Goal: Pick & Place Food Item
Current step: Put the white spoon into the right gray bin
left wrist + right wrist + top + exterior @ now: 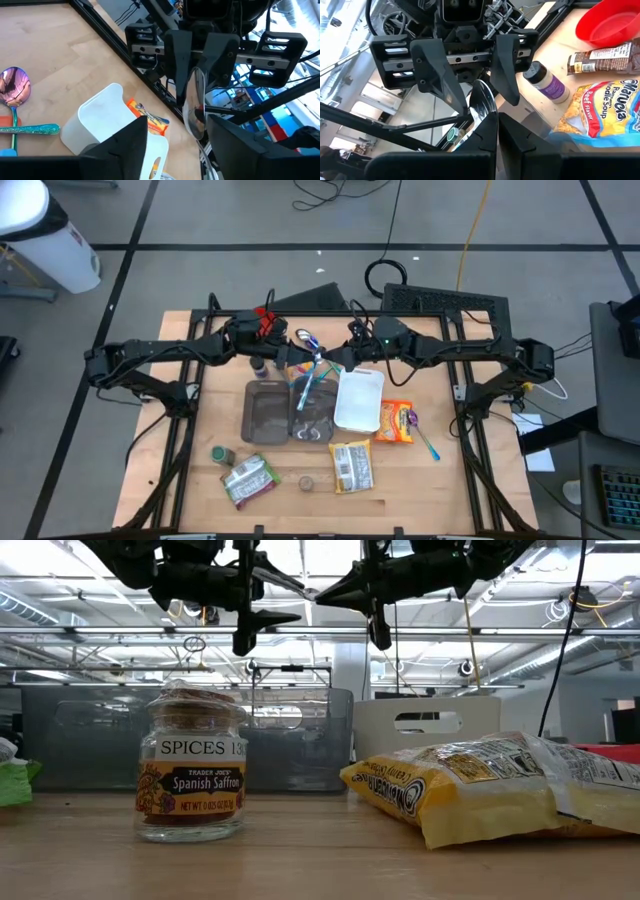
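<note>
High view: a metal spoon (305, 376) is held in mid-air between the two arms, above the grey tray (262, 412) and beside the white bin (359, 400). The right gripper (492, 131) is clamped on its bowl, while the left gripper (200, 127) is spread wide around its bowl. Food packets are left lying on the worktop (190, 480), so a handover is judged underway, with placing yet undone.

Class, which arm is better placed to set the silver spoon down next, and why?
Left. The right gripper is shut on the silver spoon. The left gripper faces it, open and ready to take it.
</note>
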